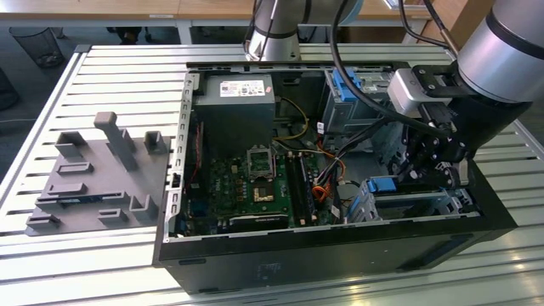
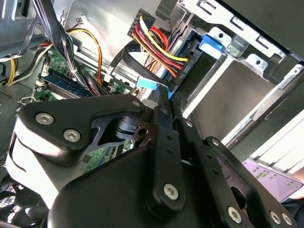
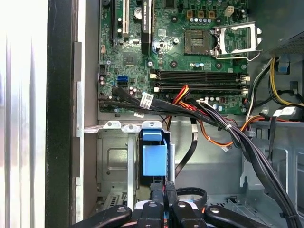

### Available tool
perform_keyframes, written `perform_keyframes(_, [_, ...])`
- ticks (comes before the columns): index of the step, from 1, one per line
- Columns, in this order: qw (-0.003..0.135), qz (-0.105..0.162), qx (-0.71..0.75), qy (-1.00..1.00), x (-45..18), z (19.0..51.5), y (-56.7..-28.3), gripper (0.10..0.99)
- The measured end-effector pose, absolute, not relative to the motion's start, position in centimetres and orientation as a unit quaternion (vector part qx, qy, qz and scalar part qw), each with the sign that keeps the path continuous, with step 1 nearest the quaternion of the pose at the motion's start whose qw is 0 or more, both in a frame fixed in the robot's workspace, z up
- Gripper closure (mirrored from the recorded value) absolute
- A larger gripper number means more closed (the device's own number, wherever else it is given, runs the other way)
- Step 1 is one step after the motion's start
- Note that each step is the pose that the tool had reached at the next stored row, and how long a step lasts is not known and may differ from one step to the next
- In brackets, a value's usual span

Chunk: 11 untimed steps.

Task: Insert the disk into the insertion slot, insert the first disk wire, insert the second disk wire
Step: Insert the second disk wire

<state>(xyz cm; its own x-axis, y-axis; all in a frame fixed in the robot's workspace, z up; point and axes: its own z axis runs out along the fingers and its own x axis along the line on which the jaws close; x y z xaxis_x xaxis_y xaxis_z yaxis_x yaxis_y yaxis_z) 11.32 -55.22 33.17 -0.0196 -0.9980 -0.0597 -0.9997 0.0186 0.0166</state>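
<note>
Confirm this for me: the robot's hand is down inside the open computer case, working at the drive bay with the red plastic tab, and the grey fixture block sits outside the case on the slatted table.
One detail is wrong: the tab at the drive bay is blue, not red, as the first wrist view shows. The rest stands: in the exterior view the hand is down inside the open computer case, and the grey fixture block sits outside it on the slatted table.

Arm (image 1: 510, 51) reaching down from the exterior view's upper right, wrist bent toward the exterior view's left. Gripper (image 1: 435, 167) lowered at the exterior view's right, black linkages pointing downward. In the first wrist view, gripper (image 3: 164, 199) with fingers (image 3: 155, 194) drawn close together, tips nearly touching. In the second wrist view, gripper (image 2: 164, 92) linkages folded inward, jaws narrow.
</note>
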Motion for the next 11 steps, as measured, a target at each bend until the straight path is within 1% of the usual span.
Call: perform_keyframes(11, [0.015, 0.027, -0.7, 0.713, 11.34, 32.76, -55.25, 0.941])
